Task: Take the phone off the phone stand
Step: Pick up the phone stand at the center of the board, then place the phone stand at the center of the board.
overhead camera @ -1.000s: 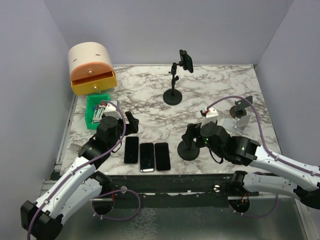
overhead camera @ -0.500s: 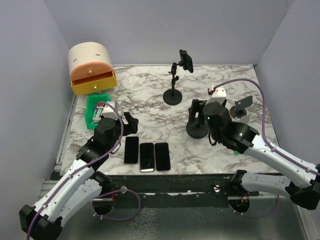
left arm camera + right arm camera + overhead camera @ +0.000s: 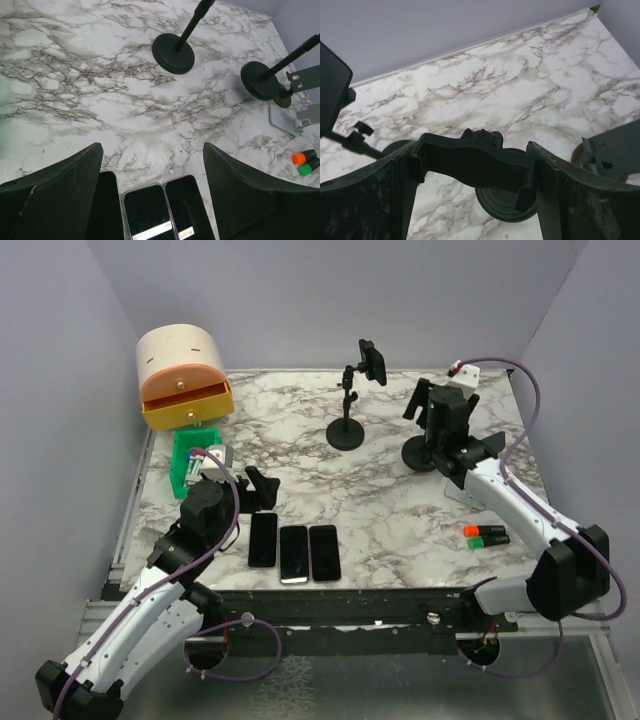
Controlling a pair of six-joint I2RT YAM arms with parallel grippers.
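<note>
The phone (image 3: 374, 362) sits clamped at the head of the phone stand (image 3: 346, 433) at the back middle of the table (image 3: 300, 460), tilted and well off the surface, untouched by either arm.

The right gripper (image 3: 432, 405) is not on it. Its jaws stand wide and close across the clamp (image 3: 472, 162) of a second, empty stand (image 3: 422, 453) just to the right of the loaded one; the wrist view shows the clamp's two ends meeting the inner faces of both fingers, so this looks like a hold on that stand, probably to get it out of the way of the reach.

The left gripper (image 3: 262, 490) hangs open and empty over the near left of the table, above three phones (image 3: 294, 552) lying flat side by side, likely parked there so the approach to the back is free.

Around them are a green tray (image 3: 184, 462) and an orange drawer box (image 3: 183, 390) at the left, a grey metal bracket (image 3: 468, 488) and two markers (image 3: 487, 534) at the right. The empty stand is the nearest obstruction to the phone; the bracket crowds the right arm.
</note>
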